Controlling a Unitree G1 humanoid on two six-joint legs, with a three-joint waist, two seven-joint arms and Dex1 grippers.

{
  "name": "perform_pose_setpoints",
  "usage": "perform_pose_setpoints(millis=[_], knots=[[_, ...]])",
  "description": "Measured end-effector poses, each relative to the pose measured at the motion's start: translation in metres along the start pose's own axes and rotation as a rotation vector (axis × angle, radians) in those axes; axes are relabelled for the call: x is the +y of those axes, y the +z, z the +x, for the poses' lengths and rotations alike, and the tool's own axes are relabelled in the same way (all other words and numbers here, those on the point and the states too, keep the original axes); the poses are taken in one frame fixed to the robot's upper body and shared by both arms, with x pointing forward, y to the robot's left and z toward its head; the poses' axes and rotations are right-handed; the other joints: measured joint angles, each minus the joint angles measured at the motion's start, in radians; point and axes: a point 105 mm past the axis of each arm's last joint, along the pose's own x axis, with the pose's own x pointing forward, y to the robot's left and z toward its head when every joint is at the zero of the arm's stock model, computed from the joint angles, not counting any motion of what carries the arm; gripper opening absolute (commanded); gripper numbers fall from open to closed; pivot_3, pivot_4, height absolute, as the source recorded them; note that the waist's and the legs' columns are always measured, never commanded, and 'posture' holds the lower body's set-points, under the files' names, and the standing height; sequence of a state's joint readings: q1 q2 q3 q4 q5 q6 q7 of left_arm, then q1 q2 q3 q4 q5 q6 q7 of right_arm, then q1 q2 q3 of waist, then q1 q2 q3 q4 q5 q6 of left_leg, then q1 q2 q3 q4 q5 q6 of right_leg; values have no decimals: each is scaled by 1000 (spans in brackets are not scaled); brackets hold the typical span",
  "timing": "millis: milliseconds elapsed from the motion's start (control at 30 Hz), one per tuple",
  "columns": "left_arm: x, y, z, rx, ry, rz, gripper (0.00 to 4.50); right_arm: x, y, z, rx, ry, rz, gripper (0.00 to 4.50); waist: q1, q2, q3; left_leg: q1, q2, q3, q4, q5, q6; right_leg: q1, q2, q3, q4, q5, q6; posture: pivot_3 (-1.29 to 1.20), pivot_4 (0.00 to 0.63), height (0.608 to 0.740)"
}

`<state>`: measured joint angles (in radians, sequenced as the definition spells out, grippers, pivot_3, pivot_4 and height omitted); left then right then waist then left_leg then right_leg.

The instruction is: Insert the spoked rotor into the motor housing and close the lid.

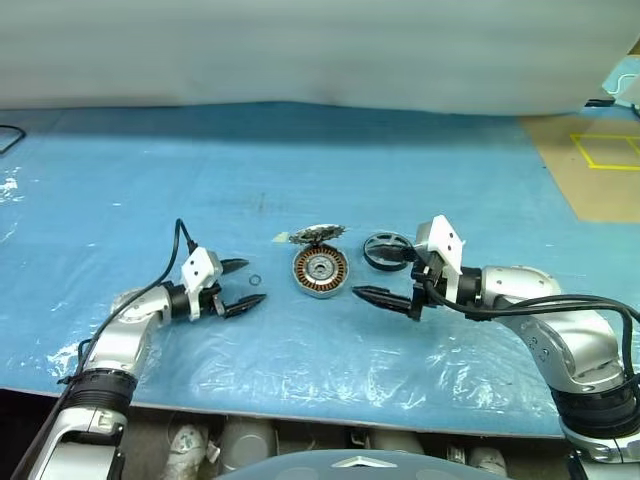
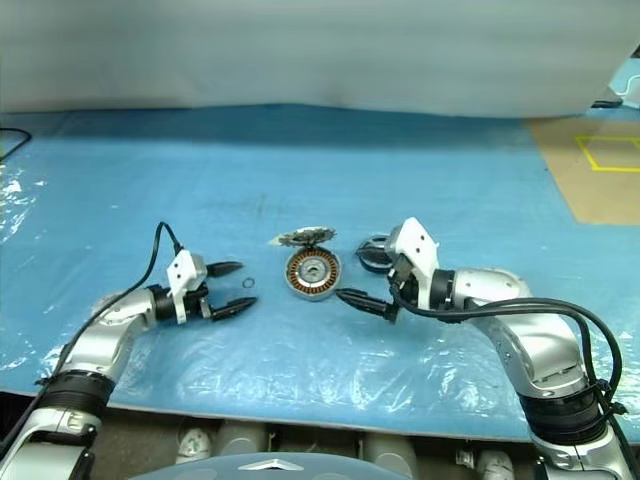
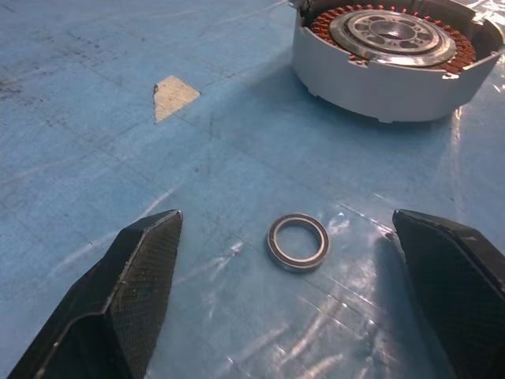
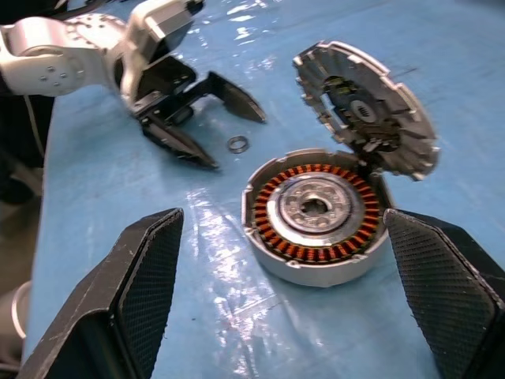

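Note:
The motor housing (image 1: 320, 271) stands on the blue sheet with its copper windings and silver centre showing. Its lid (image 1: 318, 236) is tilted up open at the housing's far rim. The spoked rotor (image 1: 383, 249) lies flat just right of the housing, partly hidden by the upper finger of my right gripper (image 1: 368, 272). That gripper is open and points left, with the housing (image 4: 316, 213) just beyond its fingertips and nothing held. My left gripper (image 1: 249, 283) is open left of the housing, low over the sheet, its fingers on either side of a small metal ring (image 3: 298, 242).
The blue plastic sheet (image 1: 300, 180) covers the table, whose front edge runs close below both arms. A brown board with yellow tape (image 1: 600, 165) lies at the back right. A pale triangular patch (image 3: 173, 95) marks the sheet near the housing.

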<state>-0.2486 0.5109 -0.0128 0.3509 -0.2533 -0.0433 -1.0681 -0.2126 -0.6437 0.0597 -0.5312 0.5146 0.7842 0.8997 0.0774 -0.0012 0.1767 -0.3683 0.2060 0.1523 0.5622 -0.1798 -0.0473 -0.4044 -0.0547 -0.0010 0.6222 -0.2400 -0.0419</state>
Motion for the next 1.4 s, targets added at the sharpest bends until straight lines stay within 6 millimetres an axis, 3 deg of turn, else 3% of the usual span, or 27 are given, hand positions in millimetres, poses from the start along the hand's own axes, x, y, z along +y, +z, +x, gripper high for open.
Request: perform_pose_setpoints(millis=[267,567,800,933,1133,1400], knots=[[1,2,1,8,-16,-10,4500,16,8,6,9,157,-92,4255,0,0,0,0,0,0,0,0,0,0,0,0,0,0,0,0,150,740],[-4,1,-2,45,-29,-24,4500,6,6,5,13,130,-138,4255,0,0,0,0,0,0,0,0,0,0,0,0,0,0,0,0,150,740],[-3,-3,0,41,6,-18,4500,-3,-7,6,45,81,-122,4255,0,1,-1,1,0,0,0,0,0,0,0,0,1,0,0,0,150,740],[2,-5,0,45,27,-11,3345,-8,-8,6,50,52,-130,4312,-1,2,-3,2,0,0,0,0,0,2,0,0,1,0,0,0,150,740],[9,-6,0,55,44,-2,1263,-11,-8,6,52,20,-132,4312,-1,2,-3,1,0,0,0,0,0,2,0,0,-1,0,0,0,150,740],[1,-12,-10,112,-19,-12,1263,-15,-9,6,54,-12,-127,4312,-4,3,-4,2,0,0,-1,0,0,2,0,0,-1,0,0,0,150,740]])
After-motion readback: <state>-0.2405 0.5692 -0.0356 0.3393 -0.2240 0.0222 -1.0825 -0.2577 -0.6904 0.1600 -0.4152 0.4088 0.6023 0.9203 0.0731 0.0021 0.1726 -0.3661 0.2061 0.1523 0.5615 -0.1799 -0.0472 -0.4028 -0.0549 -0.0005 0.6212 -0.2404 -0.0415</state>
